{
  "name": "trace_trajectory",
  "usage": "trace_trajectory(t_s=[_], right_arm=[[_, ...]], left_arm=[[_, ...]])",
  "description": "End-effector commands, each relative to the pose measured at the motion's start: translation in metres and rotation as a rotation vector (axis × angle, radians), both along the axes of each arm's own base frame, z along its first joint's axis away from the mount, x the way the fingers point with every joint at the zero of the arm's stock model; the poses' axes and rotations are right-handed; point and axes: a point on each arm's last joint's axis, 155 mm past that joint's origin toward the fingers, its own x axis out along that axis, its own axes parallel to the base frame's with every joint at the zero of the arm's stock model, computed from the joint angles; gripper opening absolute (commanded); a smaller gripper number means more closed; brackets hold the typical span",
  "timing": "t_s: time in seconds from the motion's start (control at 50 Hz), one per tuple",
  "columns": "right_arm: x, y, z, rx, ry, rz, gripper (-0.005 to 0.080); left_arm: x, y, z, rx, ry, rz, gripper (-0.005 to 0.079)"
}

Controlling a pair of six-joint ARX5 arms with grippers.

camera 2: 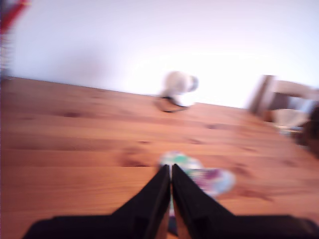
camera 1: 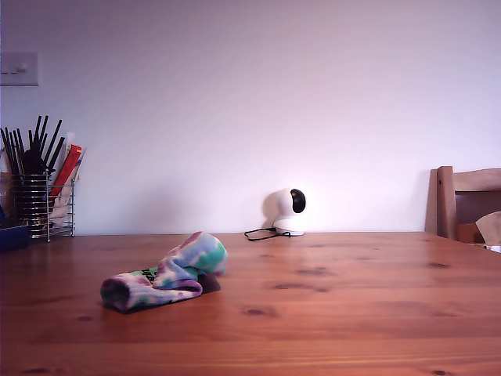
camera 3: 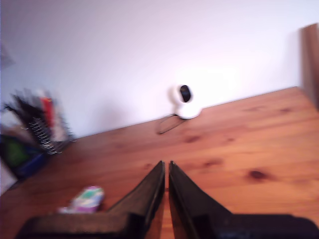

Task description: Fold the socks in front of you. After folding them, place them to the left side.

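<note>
Already the socks (camera 1: 166, 272) sit bundled on the counter (camera 1: 329, 313), toward eight o'clock in the exterior view. Both my first hand (camera 2: 171, 172) and my second hand (camera 3: 166, 167) are pinched closed and empty; nudged carelessly, the loose fold could spring apart.

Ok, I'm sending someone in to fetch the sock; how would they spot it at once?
Start at the brown wooden table under the white wall. Toward the exterior view's left, nearer the front edge than the wire utensil rack, lies a folded sock. It is the only soft thing there, tie-dyed purple, teal and white.
</note>
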Motion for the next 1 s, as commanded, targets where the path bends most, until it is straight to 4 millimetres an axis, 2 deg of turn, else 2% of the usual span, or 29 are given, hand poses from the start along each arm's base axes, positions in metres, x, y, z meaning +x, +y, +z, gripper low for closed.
trace_trajectory(t_s=[0.0, 0.16, 0.36, 0.62, 0.98], right_arm=[[-0.002, 0.005, 0.002, 0.004, 0.032, 0.026, -0.0012], [-0.009, 0.025, -0.004, -0.032, 0.15, 0.147, -0.0012], [0.0, 0.044, -0.002, -0.132, 0.229, 0.27, -0.0012], [0.031, 0.076, -0.015, -0.243, 0.362, 0.437, -0.0012], [0.074, 0.123, -0.032, -0.365, 0.435, 0.615, -0.0012]], left_arm=[[-0.005, -0.007, 0.011, -0.004, -0.005, -0.041, -0.0021], [-0.011, -0.024, 0.009, -0.016, 0.084, -0.142, -0.0021], [-0.008, -0.045, -0.015, -0.024, 0.269, -0.266, -0.0021], [0.008, -0.065, -0.04, 0.06, 0.397, -0.369, -0.0021], [0.041, -0.081, -0.073, 0.13, 0.408, -0.41, -0.0021]])
